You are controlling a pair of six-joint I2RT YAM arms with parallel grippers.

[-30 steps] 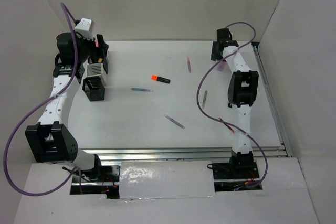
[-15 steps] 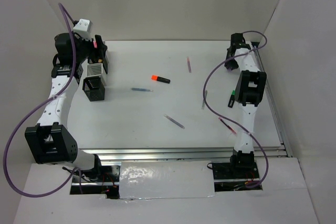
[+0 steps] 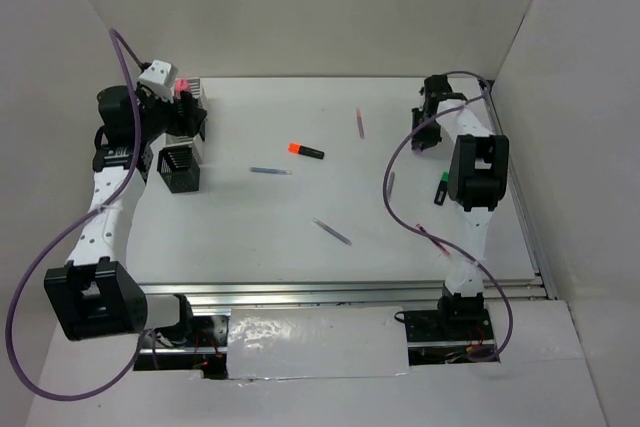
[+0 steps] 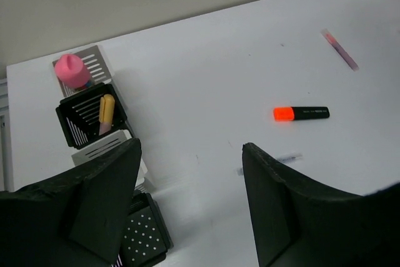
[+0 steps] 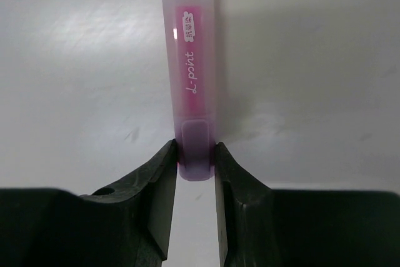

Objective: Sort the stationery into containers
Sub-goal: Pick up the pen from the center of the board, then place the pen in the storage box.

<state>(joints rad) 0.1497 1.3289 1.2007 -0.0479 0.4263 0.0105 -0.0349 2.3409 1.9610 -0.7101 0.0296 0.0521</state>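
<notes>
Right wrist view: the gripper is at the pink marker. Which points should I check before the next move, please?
1. Grip: the right gripper pinches the pink marker at its near end: ok.
2. Marker straight in the grip: ok.
3. Marker lifted off the table: cannot tell.
4. Left gripper open and empty: ok.
5. Way to the containers free: probably not ok, the left gripper hangs close above them.
6. Room in the black cup that holds the yellow-orange highlighter: ok.
</notes>
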